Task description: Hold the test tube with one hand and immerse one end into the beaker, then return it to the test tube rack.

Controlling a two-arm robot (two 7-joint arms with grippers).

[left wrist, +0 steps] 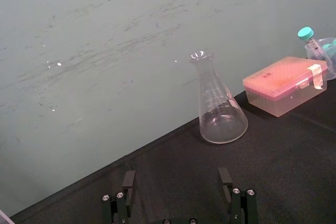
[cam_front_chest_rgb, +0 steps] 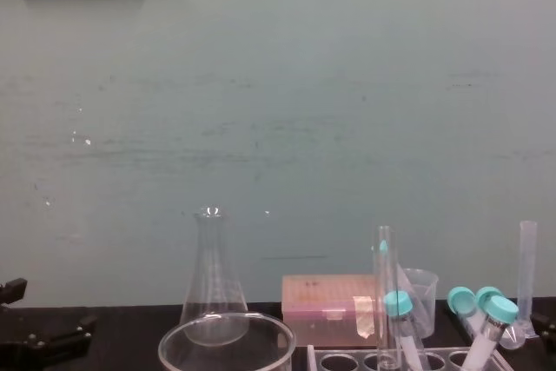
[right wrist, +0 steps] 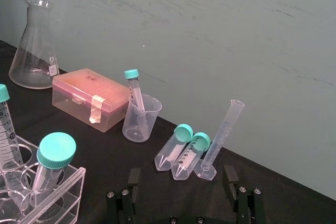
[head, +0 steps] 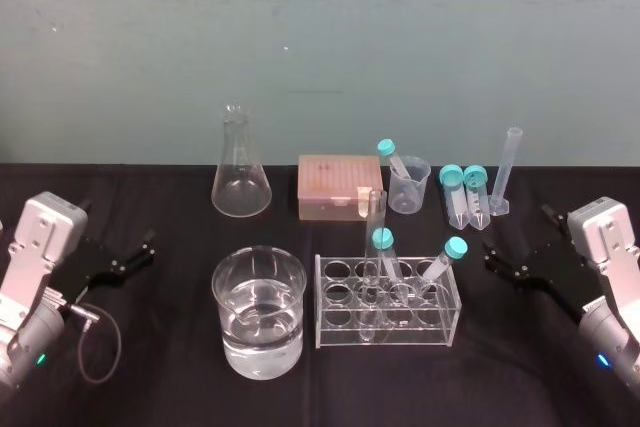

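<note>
Standing spread apart with nothing between them, the fingers [left wrist: 128,182] of the left gripper [left wrist: 177,182] are released. Beyond them lies bare black tabletop [head: 480,387], then the flask [left wrist: 219,103].

Right gripper [right wrist: 181,178]: fingers [right wrist: 229,176] likewise released and empty, aimed towards the two capped tubes [right wrist: 181,150] lying side by side on the tabletop.

Position of arms: both grippers sit low at the outer edges of the tabletop, the left one at far left and the right one at far right. Each is well apart from the glassware.

Test tube [head: 374,247]: in the test tube rack [head: 390,343], seated in a hole near the rack's middle. It leans slightly, open mouth up, and rises well above the rack's top. It is well apart from both grippers.

Also in the rack: two teal-capped tubes, one [head: 385,252] just beside the test tube and one [head: 445,259] tilted towards the rack's right end.

Beaker [head: 225,297]: just left of the rack, near the front of the tabletop, roughly half full of clear liquid.

Back row, left to right:
- the conical flask;
- a pink box [head: 338,187];
- a small plastic cup [head: 410,192] with one capped tube [head: 390,155] leaning in it;
- the two loose capped tubes;
- a thin graduated cylinder [head: 505,172], upright.
</note>
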